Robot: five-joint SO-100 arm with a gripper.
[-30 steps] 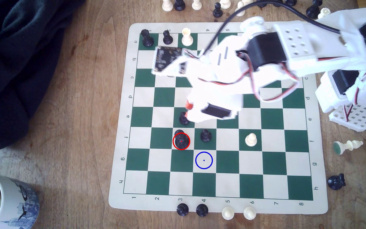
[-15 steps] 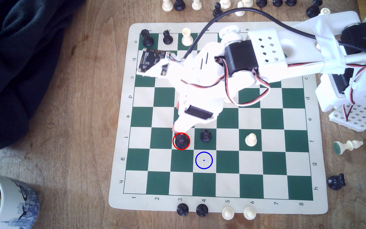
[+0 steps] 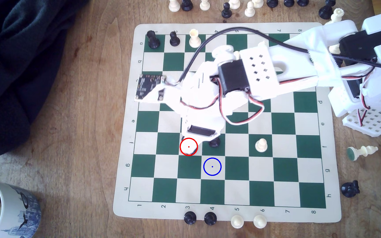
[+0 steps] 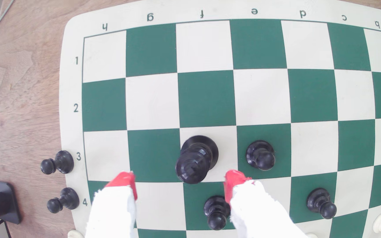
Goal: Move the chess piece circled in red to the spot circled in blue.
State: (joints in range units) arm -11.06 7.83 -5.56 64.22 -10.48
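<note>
Risk in the exterior view comes mostly from crowding and cover. The arm's white wrist housing sits over the red ring (image 3: 188, 146), so the chess piece circled in red is hidden beneath it there and its alignment cannot be judged from this camera. A black pawn (image 3: 214, 143) stands on the green square just to the exterior view's right of the ring, partly under the housing; a low or sideways move could knock it. The spot circled in blue (image 3: 212, 166), a cream square diagonally next to the ringed one, lies bare.

Seen from the wrist view, the gripper (image 4: 180, 183) has its red-tipped fingers (image 4: 125, 179) spread wide, one on either side of the chess piece circled in red (image 4: 197, 159), touching nothing. That piece stands upright on its cream square, and the tips look level with its top rather than its waist. Closing this high would likely pinch the crown and tip or squirt the glossy piece loose. Another pawn (image 4: 261, 155) stands close beside one finger and a further pawn (image 4: 216, 212) sits between the fingers nearer the wrist, so a descent off-centre could catch either.
</note>
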